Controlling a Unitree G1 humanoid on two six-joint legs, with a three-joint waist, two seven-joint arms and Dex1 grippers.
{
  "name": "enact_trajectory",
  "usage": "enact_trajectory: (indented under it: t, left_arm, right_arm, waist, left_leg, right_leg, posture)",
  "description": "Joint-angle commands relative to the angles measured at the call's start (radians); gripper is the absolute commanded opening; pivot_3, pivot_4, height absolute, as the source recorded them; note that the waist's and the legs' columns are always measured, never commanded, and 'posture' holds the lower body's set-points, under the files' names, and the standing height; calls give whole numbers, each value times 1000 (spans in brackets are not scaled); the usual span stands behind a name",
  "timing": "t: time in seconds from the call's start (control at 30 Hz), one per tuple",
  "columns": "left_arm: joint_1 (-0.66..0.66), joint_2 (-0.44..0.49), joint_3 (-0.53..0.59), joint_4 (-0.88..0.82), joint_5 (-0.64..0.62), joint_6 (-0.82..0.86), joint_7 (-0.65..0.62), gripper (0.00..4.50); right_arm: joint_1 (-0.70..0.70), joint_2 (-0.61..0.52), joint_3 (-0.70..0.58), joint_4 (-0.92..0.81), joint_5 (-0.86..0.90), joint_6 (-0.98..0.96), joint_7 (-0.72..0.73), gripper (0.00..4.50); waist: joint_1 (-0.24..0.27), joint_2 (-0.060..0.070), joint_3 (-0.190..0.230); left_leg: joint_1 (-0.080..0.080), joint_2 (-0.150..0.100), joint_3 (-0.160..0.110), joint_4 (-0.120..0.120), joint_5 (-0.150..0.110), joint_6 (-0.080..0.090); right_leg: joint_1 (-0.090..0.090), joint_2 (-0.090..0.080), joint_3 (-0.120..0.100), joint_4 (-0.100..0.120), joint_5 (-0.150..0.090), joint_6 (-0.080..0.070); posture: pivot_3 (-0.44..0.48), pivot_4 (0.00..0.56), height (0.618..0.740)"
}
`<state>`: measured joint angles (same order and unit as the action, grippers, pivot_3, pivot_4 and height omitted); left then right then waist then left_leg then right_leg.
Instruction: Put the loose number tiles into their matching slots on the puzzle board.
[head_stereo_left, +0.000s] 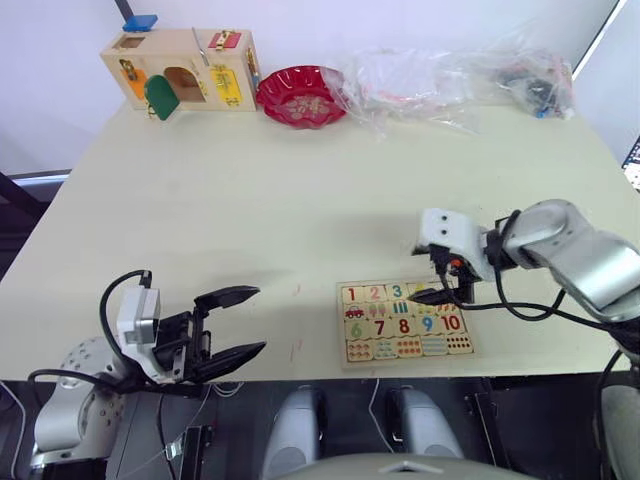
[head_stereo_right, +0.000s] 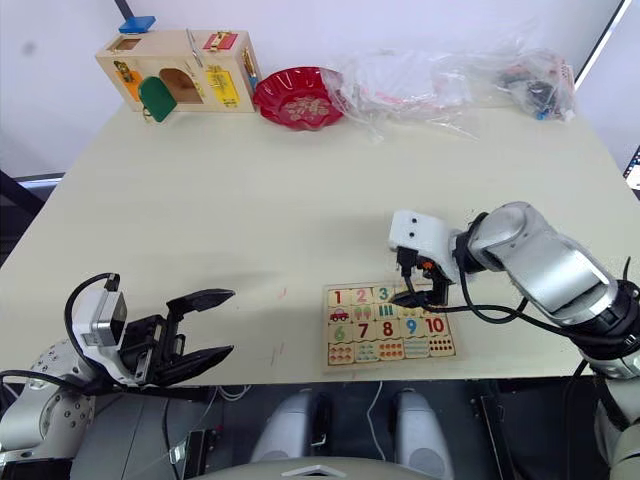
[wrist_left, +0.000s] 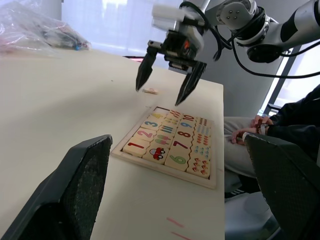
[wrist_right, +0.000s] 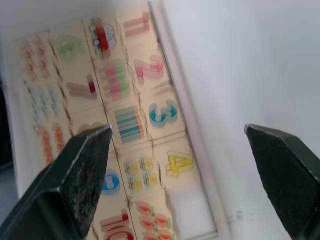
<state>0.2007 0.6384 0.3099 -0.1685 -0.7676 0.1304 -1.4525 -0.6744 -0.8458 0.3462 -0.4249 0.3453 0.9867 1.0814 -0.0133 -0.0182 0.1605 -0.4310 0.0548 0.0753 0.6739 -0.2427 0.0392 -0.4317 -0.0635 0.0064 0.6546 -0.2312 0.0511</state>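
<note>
Your right end effector (head_stereo_left: 437, 283) hangs spread and empty over the top right corner of the board (head_stereo_left: 404, 322), low and right of centre in the head view. Tiles 1 to 4 (wrist_right: 178, 163) sit in the top row; the last slot (wrist_right: 189, 204) lies bare. One loose tile (wrist_left: 150, 91) rests on the bench (head_stereo_left: 300, 200) just beyond the board. Your left end effector (head_stereo_left: 230, 322) hovers spread at lower left, well apart.

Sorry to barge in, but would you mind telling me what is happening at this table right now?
A humanoid robot is filling a number puzzle board near the table's front edge. Its right claw hangs open over the board's top row, holding nothing. Tiles 1 to 4 sit in their slots; the slot after the 4 looks empty, and one small tile lies on the table just past the board. The left claw waits open, off to the left.
</note>
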Motion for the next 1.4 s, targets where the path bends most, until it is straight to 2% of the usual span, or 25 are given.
enact_trajectory:
  t: [0.03,0.1,0.2,0.27,0.3,0.4,0.47,0.53,0.6,1.4]
  left_arm:
    - [6,1,17,-25,-10,-13,-2,4500]
    - [4,1,16,-20,-9,-14,-4,4500]
    - [-1,1,13,-12,-8,-16,-7,4500]
    - [-6,1,11,-10,-7,-16,-8,4500]
    - [-7,1,10,-10,-7,-16,-8,4500]
    - [-8,1,9,-12,-6,-15,-7,4500]
    - [-8,2,10,-13,-6,-15,-6,4500]
    - [-6,2,11,-15,-7,-15,-6,4500]
    - [-1,2,14,-16,-7,-17,-8,4500]
    - [-2,-1,-2,-42,-7,-10,21,4500]
  right_arm:
    - [36,0,-97,25,51,-99,36,4422]
    - [66,4,-113,47,43,-169,39,4422]
    - [89,23,-117,119,51,-177,36,4422]
    - [94,38,-110,184,33,-216,33,3918]
    - [95,39,-100,213,15,-240,34,3828]
    - [98,43,-80,263,-2,-270,52,2424]
    - [100,40,-66,277,-16,-291,68,1640]
    - [102,39,-56,288,-30,-307,78,590]
    - [105,35,-40,301,-54,-331,84,93]
    - [126,40,-16,317,-137,-348,104,93]
  waist:
    - [0,0,0]
    - [0,0,0]
    - [0,0,0]
    - [-1,0,0]
    - [0,0,0]
    - [0,0,0]
    - [0,0,0]
    - [0,0,0]
    - [0,0,0]
    - [0,0,0]
  left_leg:
    - [0,0,0,0,0,0]
    - [0,0,0,1,0,0]
    - [1,0,0,1,0,0]
    - [1,0,0,1,0,0]
    - [1,0,0,1,0,0]
    - [1,0,0,1,0,0]
    - [0,0,0,1,0,0]
    - [0,0,0,1,0,0]
    - [1,0,0,1,0,0]
    - [1,0,0,1,0,0]
  right_leg:
    - [0,0,0,0,0,0]
    - [0,0,0,1,0,0]
    - [0,0,0,1,0,0]
    - [0,0,0,1,0,0]
    - [0,0,0,1,0,0]
    - [0,0,1,2,0,0]
    - [0,0,0,2,0,0]
    - [0,1,0,2,0,0]
    - [0,1,0,2,0,0]
    - [0,1,1,2,0,0]
  posture:
    - [0,150,740]
    - [0,150,740]
    - [0,150,740]
    - [0,150,740]
    - [0,150,740]
    - [0,150,740]
    - [0,150,740]
    - [0,150,740]
    - [0,150,740]
    - [0,150,740]
